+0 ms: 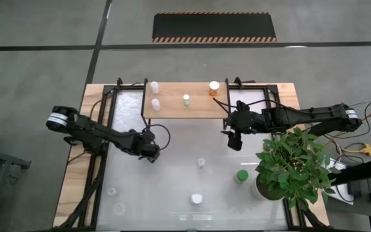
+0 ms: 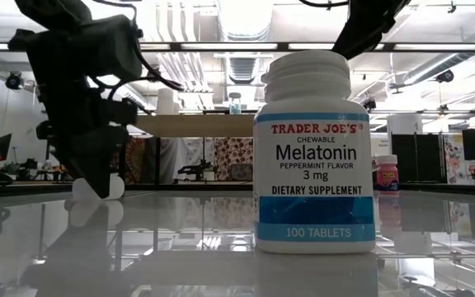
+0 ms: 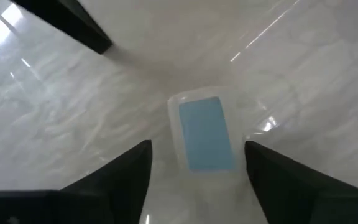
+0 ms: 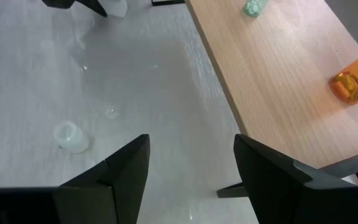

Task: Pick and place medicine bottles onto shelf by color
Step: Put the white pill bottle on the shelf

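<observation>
Bottle [image 3: 204, 134], white with a blue label, lies on its side on the tabletop [image 1: 179, 161], well short of the shelf [image 1: 185, 103].

High view: left gripper [image 1: 151, 153] hangs over it; right gripper [image 1: 234, 140] waits beside the shelf, spread, empty.

Left wrist view: fingers [image 3: 126, 168] spread, straddling the bottle, not touching. You should centre, lower, then close.

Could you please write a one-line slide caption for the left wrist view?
Left hand, fingers apart, straddles a white bottle with a blue label lying on the glossy table.
</observation>
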{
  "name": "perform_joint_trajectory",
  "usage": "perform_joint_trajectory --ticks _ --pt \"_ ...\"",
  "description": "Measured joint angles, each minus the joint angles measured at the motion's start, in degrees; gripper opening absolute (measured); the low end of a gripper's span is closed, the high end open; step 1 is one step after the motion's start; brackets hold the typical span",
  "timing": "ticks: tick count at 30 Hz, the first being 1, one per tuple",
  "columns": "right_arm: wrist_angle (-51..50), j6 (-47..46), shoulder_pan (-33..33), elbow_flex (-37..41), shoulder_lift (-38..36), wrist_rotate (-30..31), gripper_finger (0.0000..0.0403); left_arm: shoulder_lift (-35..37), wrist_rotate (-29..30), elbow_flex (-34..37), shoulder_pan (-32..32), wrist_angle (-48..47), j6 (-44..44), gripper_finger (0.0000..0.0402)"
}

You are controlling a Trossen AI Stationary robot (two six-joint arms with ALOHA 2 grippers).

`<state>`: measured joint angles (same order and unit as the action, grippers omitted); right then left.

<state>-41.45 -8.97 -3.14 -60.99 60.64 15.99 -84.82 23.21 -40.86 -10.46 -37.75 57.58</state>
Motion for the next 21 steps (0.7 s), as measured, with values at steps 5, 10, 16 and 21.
perform_joint_trajectory --ticks 5,10,16,21 --pt "0.0 0.42 0.0 0.02 0.0 -0.02 0.0226 -2.2 -0.01 -0.97 -0.02 0.43 0.11 0.0165" --pt "0.23 1.45 0.0 0.02 0.0 -0.02 0.0226 -2.46 0.03 -1.95 -0.13 0.3 0.13 0.0121" --pt "1.11 1.78 -0.1 -0.23 -0.05 -0.03 0.0226 0.82 2.17 -4.22 -1.41 0.22 -0.65 0.0121" --pt "3.8 3.49 -1.95 -0.26 -0.24 -0.04 0.0226 4.6 6.26 -8.47 -5.09 2.55 -4.18 0.0121"
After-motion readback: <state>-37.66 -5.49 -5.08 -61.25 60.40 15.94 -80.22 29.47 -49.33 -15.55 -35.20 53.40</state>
